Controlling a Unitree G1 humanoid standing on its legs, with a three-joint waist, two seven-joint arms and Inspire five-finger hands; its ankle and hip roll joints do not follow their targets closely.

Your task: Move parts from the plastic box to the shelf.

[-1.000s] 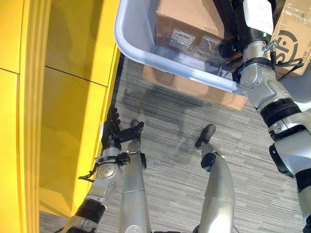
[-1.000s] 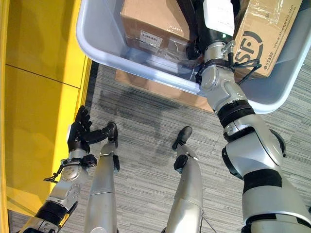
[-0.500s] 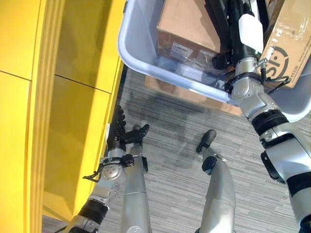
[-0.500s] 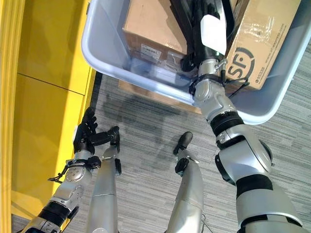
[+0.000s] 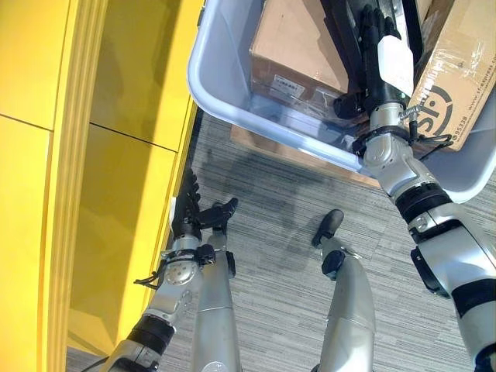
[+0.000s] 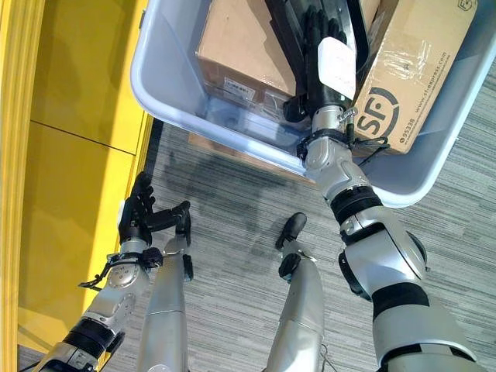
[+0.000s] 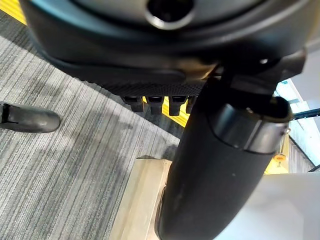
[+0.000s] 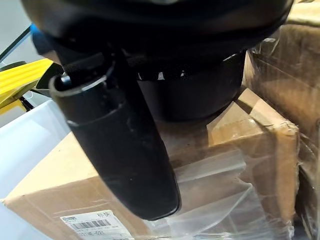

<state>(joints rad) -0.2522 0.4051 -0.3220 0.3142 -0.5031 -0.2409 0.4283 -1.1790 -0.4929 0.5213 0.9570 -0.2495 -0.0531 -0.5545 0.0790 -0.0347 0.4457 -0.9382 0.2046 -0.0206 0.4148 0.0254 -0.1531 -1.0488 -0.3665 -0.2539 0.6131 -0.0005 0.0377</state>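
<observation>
Right hand (image 6: 325, 58) reaches into the pale blue plastic box (image 6: 167, 93), fingers straight above the long black item on the brown cardboard carton (image 6: 240, 43); best to curl around its edge squarely. Left hand (image 5: 186, 217) hangs relaxed.

Silver-grey arms with black bands, dark hands, white hand-back cover (image 6: 335, 66).

The floor (image 5: 263, 232) is grey carpet with fine, ribbed stripes running across it. A tall yellow cabinet (image 5: 108, 155) stands along the left side, its flat panels split by a thin dark seam, with a ridged yellow post (image 5: 66, 194) at its front edge. A flat piece of brown cardboard (image 5: 271, 143) lies on the carpet. Even light casts soft shadows on the carpet.
</observation>
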